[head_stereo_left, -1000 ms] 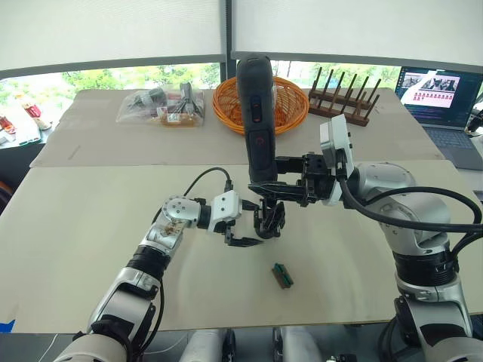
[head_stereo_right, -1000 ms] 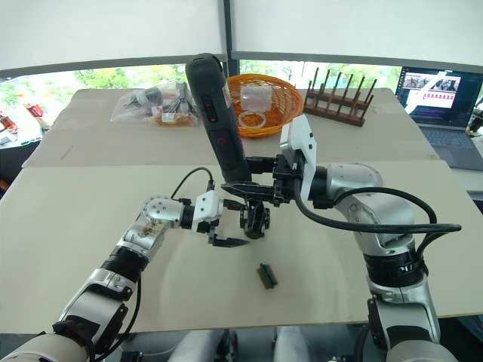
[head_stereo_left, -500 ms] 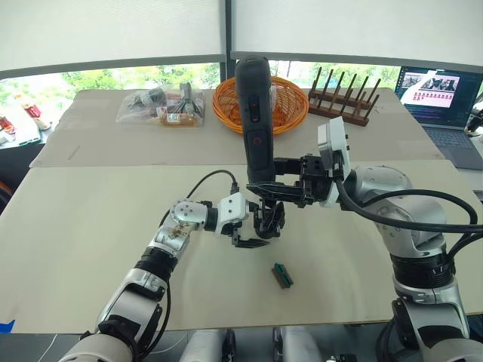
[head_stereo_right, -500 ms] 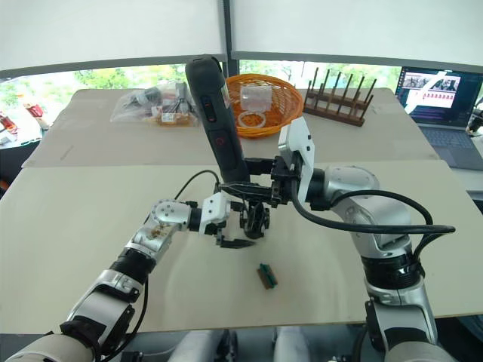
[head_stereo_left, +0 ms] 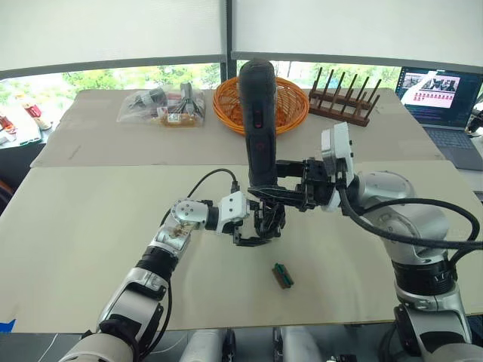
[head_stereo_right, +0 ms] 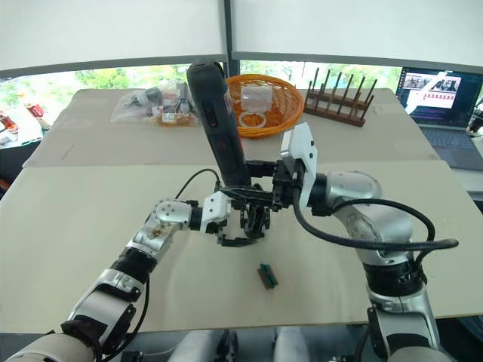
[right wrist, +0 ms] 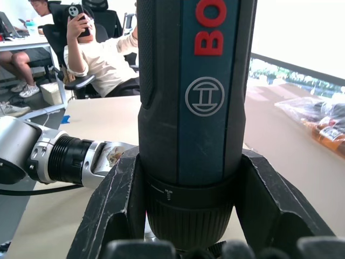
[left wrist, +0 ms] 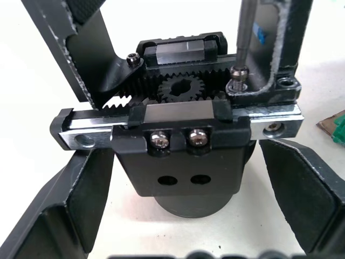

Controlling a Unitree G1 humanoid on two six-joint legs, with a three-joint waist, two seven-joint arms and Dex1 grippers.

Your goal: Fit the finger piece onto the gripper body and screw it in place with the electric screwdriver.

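At the middle of the table [head_stereo_left: 90,226], my right gripper [head_stereo_left: 266,194] clamps its fingers around the lower end of the electric screwdriver [head_stereo_left: 259,121], held nearly upright with its thin bit on a screw of the gripper body [left wrist: 183,145]. My left gripper [head_stereo_left: 255,238] sits low with its fingers spread either side of that body's round base. The finger piece [left wrist: 277,48] stands on the body's rail. A small green-and-brown block [head_stereo_left: 282,275] lies near.

Beige table [head_stereo_left: 90,219], gripper body [head_stereo_left: 268,220], green-brown block [head_stereo_left: 282,275], orange basket [head_stereo_left: 226,105], wooden rack [head_stereo_left: 343,99], laptop [head_stereo_left: 445,102]
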